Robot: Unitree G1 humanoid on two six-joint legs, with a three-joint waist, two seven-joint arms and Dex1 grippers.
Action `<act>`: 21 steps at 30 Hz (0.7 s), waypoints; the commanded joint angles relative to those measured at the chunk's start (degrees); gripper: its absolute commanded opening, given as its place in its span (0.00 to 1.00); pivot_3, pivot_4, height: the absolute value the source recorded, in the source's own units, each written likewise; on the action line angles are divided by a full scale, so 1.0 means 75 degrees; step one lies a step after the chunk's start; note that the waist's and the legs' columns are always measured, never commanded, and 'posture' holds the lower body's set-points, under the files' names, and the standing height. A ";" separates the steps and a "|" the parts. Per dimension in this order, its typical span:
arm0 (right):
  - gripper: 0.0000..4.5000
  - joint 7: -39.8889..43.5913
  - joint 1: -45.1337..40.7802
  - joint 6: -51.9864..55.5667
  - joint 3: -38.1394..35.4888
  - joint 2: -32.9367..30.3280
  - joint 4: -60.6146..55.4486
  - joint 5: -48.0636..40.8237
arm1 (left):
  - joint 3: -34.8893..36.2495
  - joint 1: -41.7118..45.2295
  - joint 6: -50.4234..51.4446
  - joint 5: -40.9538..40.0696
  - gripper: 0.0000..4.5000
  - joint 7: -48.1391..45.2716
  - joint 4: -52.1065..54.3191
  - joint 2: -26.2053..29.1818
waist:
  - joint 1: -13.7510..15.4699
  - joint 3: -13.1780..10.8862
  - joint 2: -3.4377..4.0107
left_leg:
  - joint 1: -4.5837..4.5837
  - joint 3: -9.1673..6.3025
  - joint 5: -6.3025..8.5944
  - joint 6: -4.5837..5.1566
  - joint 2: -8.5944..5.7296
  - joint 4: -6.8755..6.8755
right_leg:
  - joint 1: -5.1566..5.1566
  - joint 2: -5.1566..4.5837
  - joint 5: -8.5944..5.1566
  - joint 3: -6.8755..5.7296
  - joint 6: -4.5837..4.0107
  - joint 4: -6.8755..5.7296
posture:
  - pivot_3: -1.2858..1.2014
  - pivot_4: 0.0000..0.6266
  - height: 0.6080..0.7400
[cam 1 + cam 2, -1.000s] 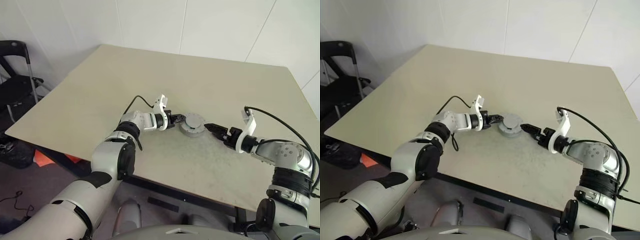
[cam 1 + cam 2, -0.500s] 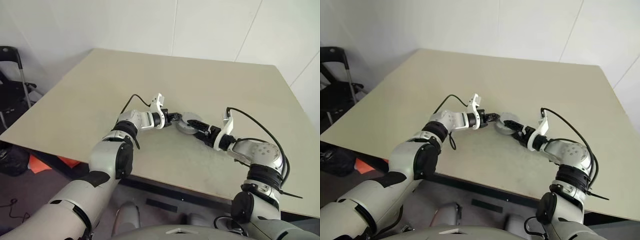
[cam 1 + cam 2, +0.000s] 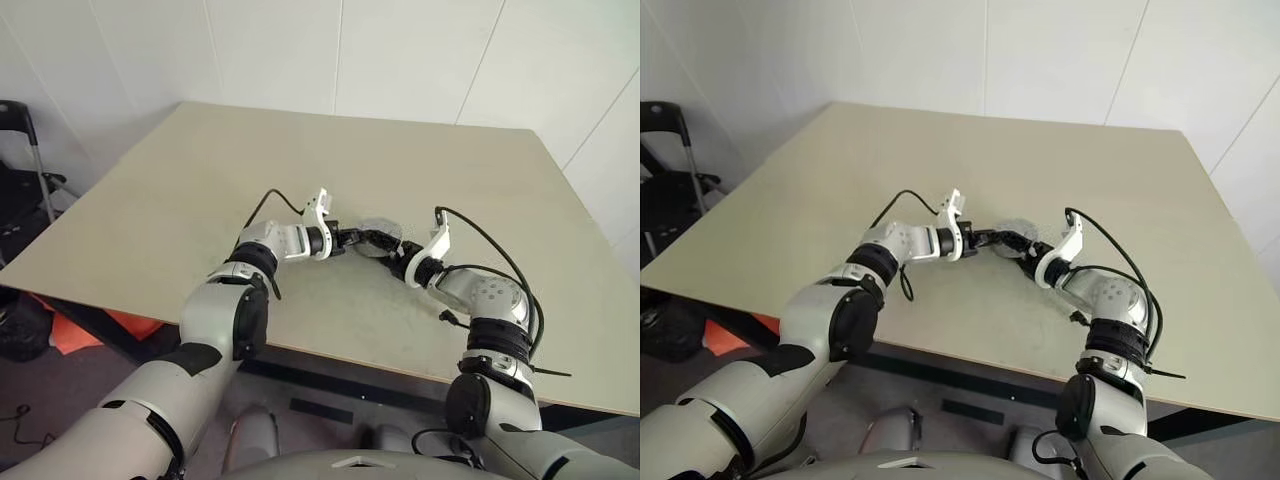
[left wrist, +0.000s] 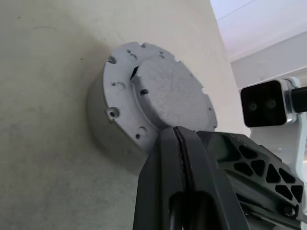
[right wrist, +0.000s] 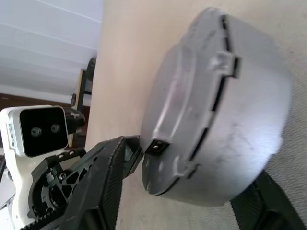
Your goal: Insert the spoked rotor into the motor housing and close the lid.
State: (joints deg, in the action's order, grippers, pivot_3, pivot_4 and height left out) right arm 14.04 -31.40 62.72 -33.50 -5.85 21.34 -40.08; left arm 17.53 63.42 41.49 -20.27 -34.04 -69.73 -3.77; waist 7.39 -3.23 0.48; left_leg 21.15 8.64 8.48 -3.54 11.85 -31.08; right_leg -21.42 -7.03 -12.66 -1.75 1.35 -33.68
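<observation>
Since a second ago the right gripper (image 3: 392, 254) has swung in from well off to the side and now straddles the motor housing (image 4: 108, 122), its black fingers (image 5: 103, 184) partly open on either flank of the cup; whether they press the wall I cannot tell. Matte grey cast metal, short and round, the housing sits on the beige table (image 3: 180, 190) with the flat lid (image 4: 170, 93) on top. The left gripper (image 4: 178, 143), fingers pressed together, touches the lid's edge.
</observation>
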 commanded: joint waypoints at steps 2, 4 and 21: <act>0.45 -0.0514 -0.0216 -0.0664 0.0074 -0.0086 0.0294 0.0236 | -0.0030 0.0100 0.0040 -0.0033 0.00 -0.0110 0.0094 -0.0105 | 0.0012 0.0003 0.0004 | -0.0002 0.0004 0.0000 0.0000 -0.0004 0.0000 | 0.0005 -0.0004 0.0001 0.0005 0.0000 -0.0001 | 0.52 0.00 1.00; 0.44 -0.0571 -0.0215 -0.0853 0.0110 -0.0124 0.0345 0.0241 | -0.0041 0.0092 0.0051 -0.0021 0.00 -0.0133 0.0108 -0.0102 | 0.0018 0.0005 0.0006 | -0.0010 0.0004 0.0000 0.0000 -0.0003 0.0000 | 0.0021 -0.0004 0.0001 0.0002 -0.0001 0.0000 | 0.52 0.00 1.00; 0.44 -0.0602 -0.0436 -0.1125 -0.0100 -0.0182 -0.0122 -0.0595 | 0.0951 -0.0032 -0.0759 -0.0825 0.00 -0.0430 0.0530 0.0753 | 0.0041 0.0003 0.0014 | 0.0012 0.0004 0.0000 0.0002 -0.0004 0.0017 | -0.0001 -0.0002 0.0000 0.0001 0.0001 0.0009 | 0.52 0.00 1.00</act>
State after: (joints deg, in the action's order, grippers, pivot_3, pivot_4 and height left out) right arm 10.86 -33.82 55.21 -32.99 -6.27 23.39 -43.38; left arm 22.86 62.79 37.87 -24.28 -37.05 -68.24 1.08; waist 7.70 -3.20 0.59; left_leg 21.36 8.67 8.47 -3.53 11.82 -30.96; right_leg -21.53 -7.05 -12.66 -1.74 1.35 -33.61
